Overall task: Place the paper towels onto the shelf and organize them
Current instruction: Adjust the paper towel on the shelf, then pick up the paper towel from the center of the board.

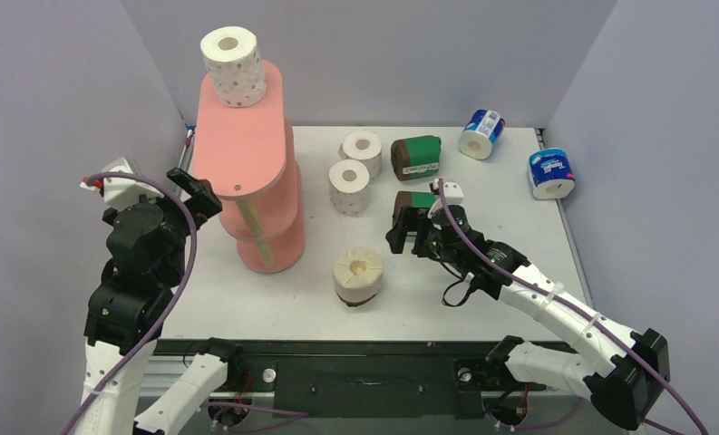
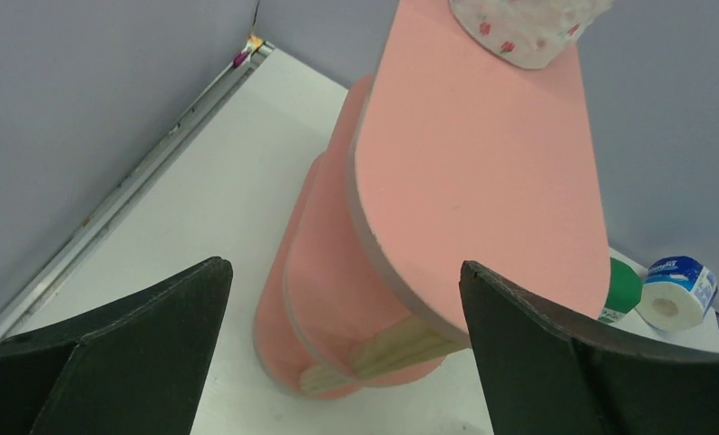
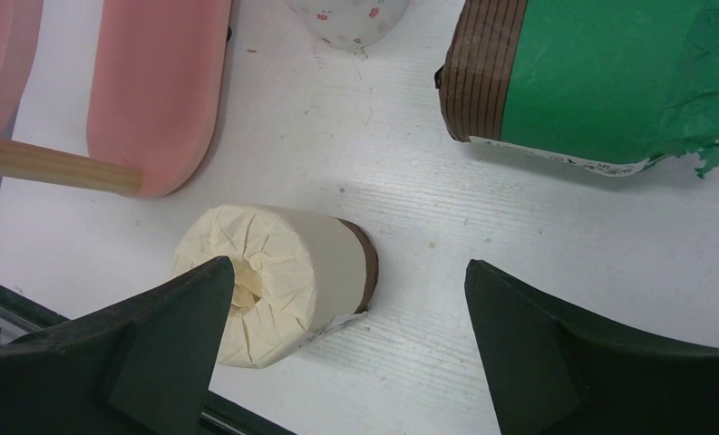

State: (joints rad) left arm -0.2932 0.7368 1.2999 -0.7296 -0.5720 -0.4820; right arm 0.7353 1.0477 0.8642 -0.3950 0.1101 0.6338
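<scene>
The right arm stretches low over the table (image 3: 537, 263). Its right pincer (image 3: 344, 272) is wide open and holds nothing. The cream roll (image 3: 274, 281) sits just under one finger, and a green-wrapped roll (image 3: 600, 82) is farther ahead. The raised left pincer (image 2: 342, 272) is equally wide and empty, facing the shelf (image 2: 482, 181). Only the top view shows the whole dotted roll (image 1: 233, 65) on the shelf's top, it seems upright.

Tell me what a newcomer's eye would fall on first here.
The tall salmon-pink shelf at the table's left stands out first, with a single red-dotted roll upright on its top board. Next comes the right gripper, open and empty at mid-table, between a green-wrapped roll and the cream roll.
</scene>
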